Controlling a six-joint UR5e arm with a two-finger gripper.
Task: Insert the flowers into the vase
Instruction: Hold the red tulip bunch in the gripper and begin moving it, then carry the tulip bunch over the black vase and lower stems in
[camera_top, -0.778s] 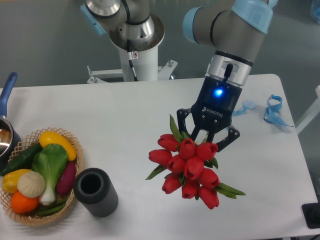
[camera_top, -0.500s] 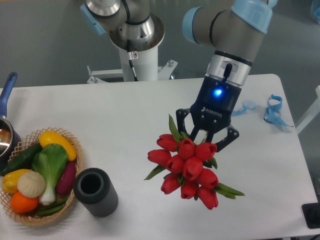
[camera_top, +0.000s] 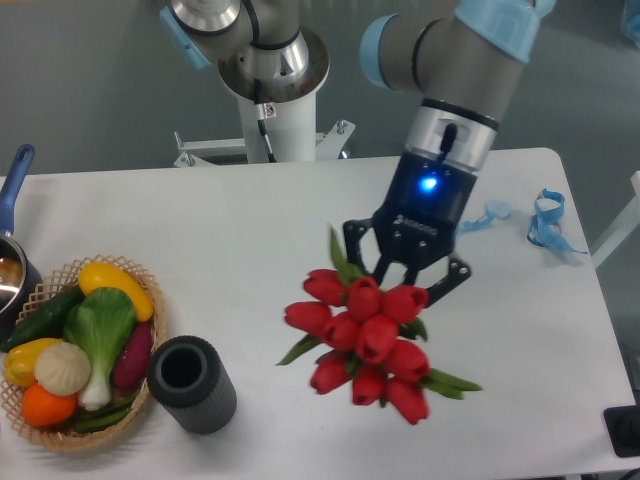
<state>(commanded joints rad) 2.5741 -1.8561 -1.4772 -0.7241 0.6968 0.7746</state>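
Note:
The flowers (camera_top: 367, 340) are a tight bunch of red tulip heads with green leaves, hanging above the white table right of centre. My gripper (camera_top: 400, 275) comes down from above and is shut on the bunch just behind the heads, where the stems are hidden. The vase (camera_top: 190, 383), a short dark ribbed cylinder with an open round mouth, stands upright at the lower left. It is well apart from the flowers, to their left and slightly nearer the front edge.
A wicker basket (camera_top: 155, 322) of vegetables sits directly left of the vase, touching or nearly so. A blue-handled pot (camera_top: 13, 200) is at the left edge. Blue ribbon (camera_top: 545, 222) lies at the right. The robot base (camera_top: 272, 90) stands behind the table.
The gripper and the flowers have shifted a little to the left and slightly up. The vase and basket have not moved.

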